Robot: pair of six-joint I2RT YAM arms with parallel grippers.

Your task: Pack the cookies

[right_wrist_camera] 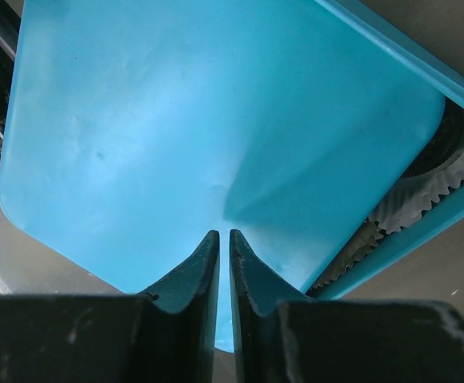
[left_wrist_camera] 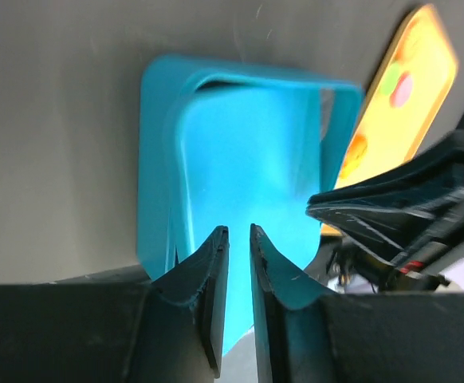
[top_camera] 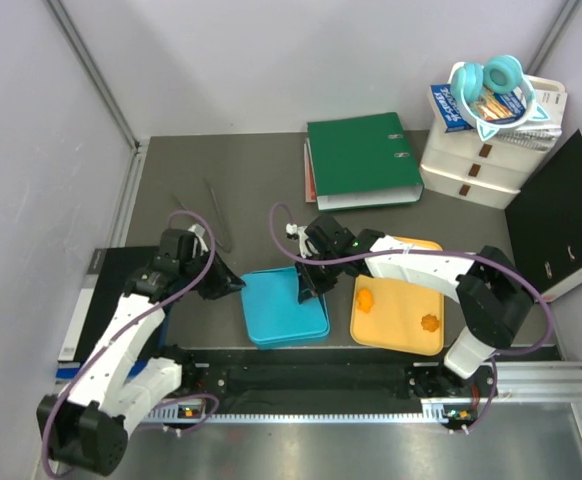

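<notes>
Top external view: cookies (top_camera: 366, 298) lie on yellow tray (top_camera: 401, 300), near edge of desk (top_camera: 241, 190), right of centre. Left gripper (left_wrist_camera: 237, 231) narrow, in the air beside teal box (left_wrist_camera: 154, 159). Right gripper (right_wrist_camera: 218, 235) narrow, empty, over teal lid (right_wrist_camera: 176, 120).

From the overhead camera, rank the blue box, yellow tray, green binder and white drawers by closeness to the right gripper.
1. blue box, directly under the right gripper.
2. yellow tray, just to its right.
3. green binder, behind it.
4. white drawers, far back right.

bright, even light; soft sheen on the blue lid (right_wrist_camera: 176, 120); foregrounds blurred.
</notes>
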